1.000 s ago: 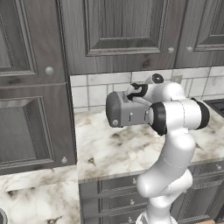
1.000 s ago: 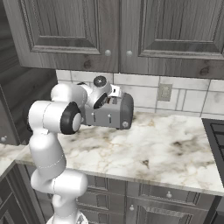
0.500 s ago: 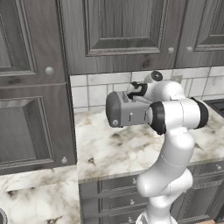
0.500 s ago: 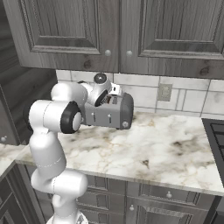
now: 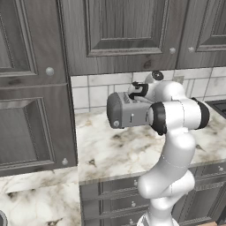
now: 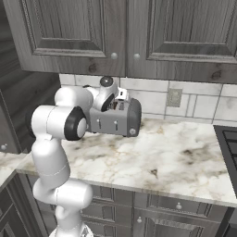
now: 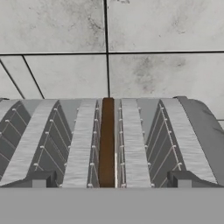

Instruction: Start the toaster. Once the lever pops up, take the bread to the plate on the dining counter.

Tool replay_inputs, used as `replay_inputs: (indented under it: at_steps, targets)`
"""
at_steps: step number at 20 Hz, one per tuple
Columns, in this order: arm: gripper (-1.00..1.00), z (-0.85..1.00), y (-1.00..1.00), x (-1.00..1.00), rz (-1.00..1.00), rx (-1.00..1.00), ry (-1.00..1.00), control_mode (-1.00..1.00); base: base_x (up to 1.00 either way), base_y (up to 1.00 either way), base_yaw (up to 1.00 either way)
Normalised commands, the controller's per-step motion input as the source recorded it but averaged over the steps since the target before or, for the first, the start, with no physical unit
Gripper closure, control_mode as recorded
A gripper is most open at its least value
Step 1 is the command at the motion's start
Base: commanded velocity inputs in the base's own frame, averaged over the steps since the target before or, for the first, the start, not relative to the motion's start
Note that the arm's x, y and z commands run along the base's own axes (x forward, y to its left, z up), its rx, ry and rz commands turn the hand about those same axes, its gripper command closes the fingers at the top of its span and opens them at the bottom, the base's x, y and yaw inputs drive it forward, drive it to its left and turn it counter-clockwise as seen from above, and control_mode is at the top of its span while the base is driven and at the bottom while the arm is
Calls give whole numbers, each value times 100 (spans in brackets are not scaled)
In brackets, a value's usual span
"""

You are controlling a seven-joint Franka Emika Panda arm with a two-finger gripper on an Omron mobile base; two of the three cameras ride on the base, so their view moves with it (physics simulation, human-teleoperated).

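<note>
Toaster (image 5: 128, 114) sits on the marble worktop (image 5: 132, 150) against the tiled backsplash (image 5: 88, 95), under the gray wall cabinets (image 5: 123, 35); you see it from both base cameras as a gray box with dark rounded ends, knob and tabs on the face turned toward the robot. Your arm reaches over it from behind the forearm, with the gripper (image 5: 140, 91) hanging just above the top of the toaster near its rear edge, close to the wall tiles. From the right base camera the same hand (image 6: 115, 99) sits over the toaster's top, a little right of the middle as seen there. Look through the hand camera: the two finger tips (image 7: 41, 179) stand wide apart at the bottom edge, jaws spread and holding nothing, one on each side of the slots. Bread (image 7: 106, 142) stands edge-on as a thin brown strip down in the slot between the wire guides, midway between your fingers. Below the worktop run gray drawers (image 6: 152, 213). Stove edge (image 6: 227, 148) shows at far right.
</note>
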Motion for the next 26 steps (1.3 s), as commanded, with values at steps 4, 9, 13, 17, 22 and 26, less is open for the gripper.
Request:
replay_inputs:
  at_steps: [4,9,13,17,22,26]
  targets:
    - [-100,0,1,6,0,0,3,-100,0,0,0]
    - [-100,0,1,8,0,0,1,-100,0,0,0]
    - [-100,-1,0,8,0,0,0,-100,0,0,0]
    - [-100,-4,1,5,0,0,0,-100,0,0,0]
    - [-100,-6,1,1,0,0,0,-100,0,0,0]
    - [-100,-4,0,0,0,0,0,-100,0,0,0]
